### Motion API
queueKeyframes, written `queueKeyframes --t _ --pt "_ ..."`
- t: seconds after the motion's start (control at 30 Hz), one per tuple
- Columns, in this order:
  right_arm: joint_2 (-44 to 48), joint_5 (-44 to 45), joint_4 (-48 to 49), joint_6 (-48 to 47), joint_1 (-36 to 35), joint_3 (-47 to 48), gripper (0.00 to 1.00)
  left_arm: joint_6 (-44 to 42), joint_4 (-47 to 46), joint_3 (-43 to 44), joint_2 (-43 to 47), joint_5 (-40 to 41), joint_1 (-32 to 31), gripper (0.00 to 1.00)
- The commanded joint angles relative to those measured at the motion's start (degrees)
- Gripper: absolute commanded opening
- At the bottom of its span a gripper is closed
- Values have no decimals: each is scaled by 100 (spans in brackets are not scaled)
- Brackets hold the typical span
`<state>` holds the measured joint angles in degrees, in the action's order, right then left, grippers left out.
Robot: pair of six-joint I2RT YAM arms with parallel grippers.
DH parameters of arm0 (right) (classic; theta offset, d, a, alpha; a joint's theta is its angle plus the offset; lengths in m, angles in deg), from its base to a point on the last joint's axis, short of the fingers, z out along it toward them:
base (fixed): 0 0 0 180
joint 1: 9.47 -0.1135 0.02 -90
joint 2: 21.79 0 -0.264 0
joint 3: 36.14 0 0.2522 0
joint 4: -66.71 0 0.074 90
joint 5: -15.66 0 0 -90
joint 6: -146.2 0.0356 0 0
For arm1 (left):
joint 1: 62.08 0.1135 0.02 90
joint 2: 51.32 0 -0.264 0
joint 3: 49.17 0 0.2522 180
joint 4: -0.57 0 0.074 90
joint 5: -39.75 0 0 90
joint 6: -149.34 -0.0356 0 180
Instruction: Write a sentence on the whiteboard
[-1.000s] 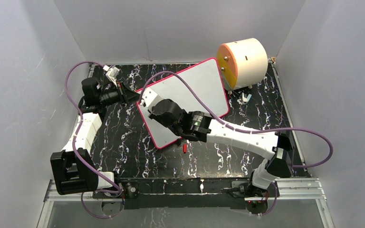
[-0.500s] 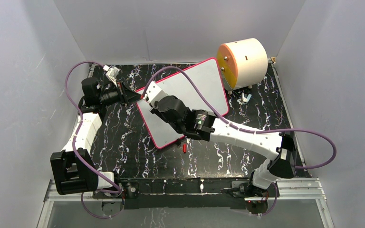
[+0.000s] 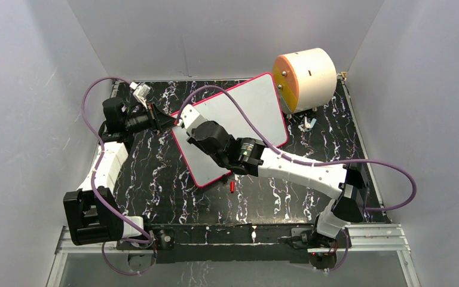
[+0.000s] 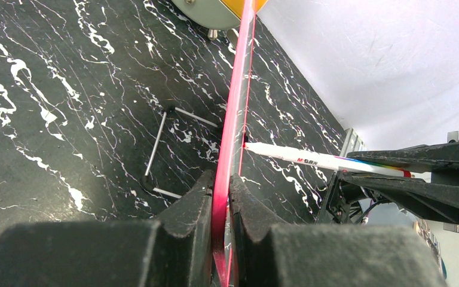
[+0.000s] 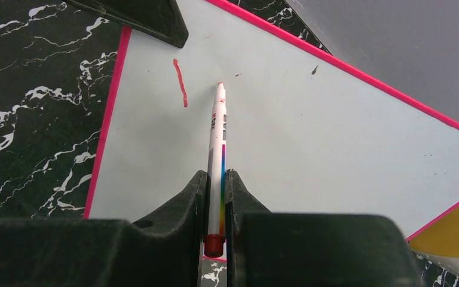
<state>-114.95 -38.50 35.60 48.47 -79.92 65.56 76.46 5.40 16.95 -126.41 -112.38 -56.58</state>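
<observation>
Robot lab enclosure, plain grey walls (image 3: 215,36), black marbled table (image 3: 155,179), aluminium rail (image 3: 382,240)

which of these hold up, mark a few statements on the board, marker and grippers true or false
The left gripper is shut on the whiteboard's edge. True.
The whiteboard carries a full sentence. False: only one short red stroke shows.
The right gripper is shut on the marker, its tip toward the whiteboard. True.
The cream cylinder sits at the near left of the table. False: it is at the far right, beside the whiteboard.
</observation>
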Motion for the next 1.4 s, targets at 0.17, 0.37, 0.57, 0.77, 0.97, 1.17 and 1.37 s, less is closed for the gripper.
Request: queueKeyframes --t 0.17,0.37,0.57,0.77,0.97,1.17,1.37 --pt "-8 89 274 37 34 208 0 -183 322 66 56 236 -56 0" --pt "-13 101 362 22 37 180 0 -183 322 72 56 230 -58 0" --pt "-44 98 453 -13 32 188 0 -183 322 69 56 219 -58 0" --pt "-118 121 394 -33 41 222 0 -183 322 69 70 227 -61 0" --pt "-147 133 247 3 42 232 0 -183 322 82 57 227 -60 0" --pt "-158 47 74 62 41 267 0 -183 320 80 56 227 -59 0" --pt "-156 -80 -78 137 46 288 0 -183 322 85 49 227 -58 0"
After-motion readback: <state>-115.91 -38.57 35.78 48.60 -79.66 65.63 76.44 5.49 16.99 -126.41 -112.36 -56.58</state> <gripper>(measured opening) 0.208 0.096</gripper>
